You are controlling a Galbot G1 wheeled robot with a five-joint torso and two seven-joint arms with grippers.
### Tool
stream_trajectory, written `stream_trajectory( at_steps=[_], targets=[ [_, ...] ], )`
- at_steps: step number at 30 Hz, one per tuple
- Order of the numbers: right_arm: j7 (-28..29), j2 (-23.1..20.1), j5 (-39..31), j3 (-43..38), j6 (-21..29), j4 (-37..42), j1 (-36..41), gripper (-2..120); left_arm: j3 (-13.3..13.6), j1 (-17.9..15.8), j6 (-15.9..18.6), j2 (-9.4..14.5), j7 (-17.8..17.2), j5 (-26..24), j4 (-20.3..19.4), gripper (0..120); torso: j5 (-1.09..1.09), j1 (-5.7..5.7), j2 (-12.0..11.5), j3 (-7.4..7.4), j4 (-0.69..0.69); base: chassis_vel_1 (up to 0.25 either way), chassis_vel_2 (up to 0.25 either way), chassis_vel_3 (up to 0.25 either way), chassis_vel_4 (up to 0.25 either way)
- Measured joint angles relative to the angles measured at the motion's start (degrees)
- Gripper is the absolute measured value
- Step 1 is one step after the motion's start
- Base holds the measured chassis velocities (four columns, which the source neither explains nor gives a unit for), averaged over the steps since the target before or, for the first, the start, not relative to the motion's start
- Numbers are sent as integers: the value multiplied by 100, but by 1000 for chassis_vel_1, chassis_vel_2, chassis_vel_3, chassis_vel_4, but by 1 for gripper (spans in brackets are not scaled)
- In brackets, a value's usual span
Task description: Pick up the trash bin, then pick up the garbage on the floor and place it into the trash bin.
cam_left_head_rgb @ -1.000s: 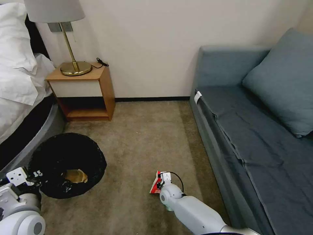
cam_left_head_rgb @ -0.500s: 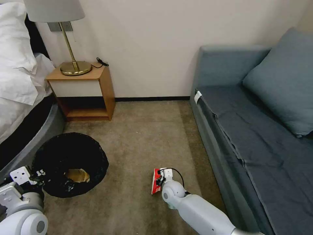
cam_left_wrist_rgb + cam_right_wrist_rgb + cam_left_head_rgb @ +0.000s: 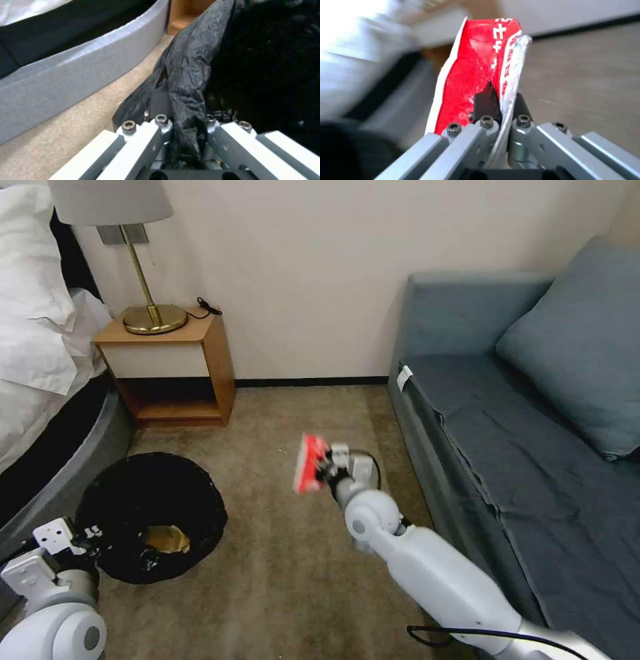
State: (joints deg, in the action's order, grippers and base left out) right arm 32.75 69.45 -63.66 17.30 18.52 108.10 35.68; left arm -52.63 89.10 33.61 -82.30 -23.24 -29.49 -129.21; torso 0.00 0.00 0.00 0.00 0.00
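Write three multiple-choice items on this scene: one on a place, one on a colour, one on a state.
1. Where is the lamp? A on the nightstand; B on the sofa; C on the carpet.
2. What colour is the packet in the right gripper? A blue; B red and white; C green.
3. What is the left gripper doing? A hanging open; B clamping the trash bin liner; C holding a bottle.

1 A: its brass base sits on the wooden top.
2 B: the right wrist view shows it.
3 B: black plastic is pinched between the fingers.
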Motion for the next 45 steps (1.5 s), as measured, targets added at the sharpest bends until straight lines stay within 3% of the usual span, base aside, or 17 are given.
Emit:
stream_trajectory(
  at_steps=[2,9,11,17,30,34,36,45],
  targets=[
    [156,76,-534,196,11,560,-262,0,80,-18,2,20,-4,30,28,3,-1,0,0,0,0,0,0,0,0],
    [381,244,-980,961,47,1010,-708,0,269,-45,2,14,-30,69,47,3,0,0,0,0,1,0,0,0,0],
    [446,382,-900,1573,27,789,-883,0,426,-63,2,-25,-33,107,48,3,-1,0,0,0,1,0,0,0,0],
    [449,576,-539,2383,-51,87,-1071,0,704,-75,11,-107,-47,202,-43,3,-1,0,0,0,0,0,0,0,0],
    [268,668,92,2879,-120,-527,-1056,0,1011,17,69,-195,-56,224,-325,3,0,0,0,0,1,0,0,0,0],
    [225,604,170,2879,-96,-486,-1033,9,1047,21,70,-210,-56,224,-328,3,0,0,0,0,0,0,0,0,0],
    [209,543,213,2871,-63,-414,-1015,21,1071,18,70,-219,-59,227,-328,3,0,0,0,0,0,0,0,0,0],
    [221,492,277,2720,-28,-249,-983,51,1133,17,72,-234,-61,226,-288,3,0,0,0,0,0,0,0,0,0]
  ],
)
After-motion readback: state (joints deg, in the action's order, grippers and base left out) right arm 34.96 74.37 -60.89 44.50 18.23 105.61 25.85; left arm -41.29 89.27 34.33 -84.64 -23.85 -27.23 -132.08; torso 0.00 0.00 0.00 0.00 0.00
